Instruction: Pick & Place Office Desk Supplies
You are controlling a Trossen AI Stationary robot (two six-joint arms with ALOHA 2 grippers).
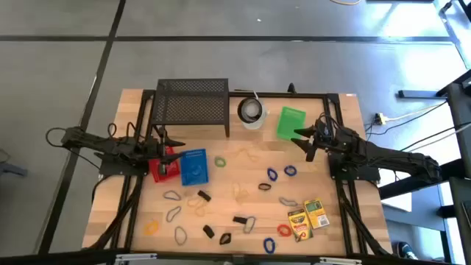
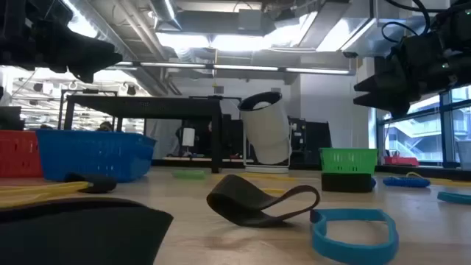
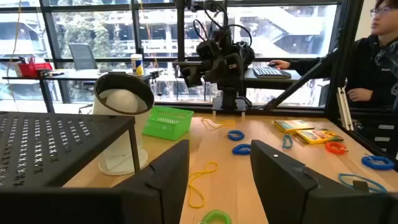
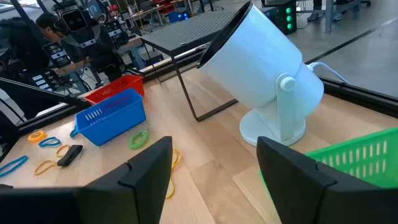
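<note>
From above, the left gripper [image 1: 163,149] hangs over the red plastic basket [image 1: 168,163] at the wooden table's [image 1: 221,221] left edge, jaws spread. The right gripper [image 1: 303,138] hangs beside the green plastic basket [image 1: 291,121], also spread and empty. Two yellow-green crayon boxes [image 1: 307,218] (print unreadable) lie near the front right corner. At table height, a black band [image 2: 352,232] lies foremost.

Left gripper [image 1: 163,150] raised, fingers apart; right gripper [image 1: 307,141] raised, fingers apart.

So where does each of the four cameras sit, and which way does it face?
High view: overhead, straight down on the table; left gripper and right gripper show, both open.
Low view: at tabletop height, level across to the white cup-like object; arms hang in from above.
Left wrist view: faces across to the right arm; own fingers below.
Right wrist view: faces the white cup-like object; own fingers below.
Shared: green basket.
</note>
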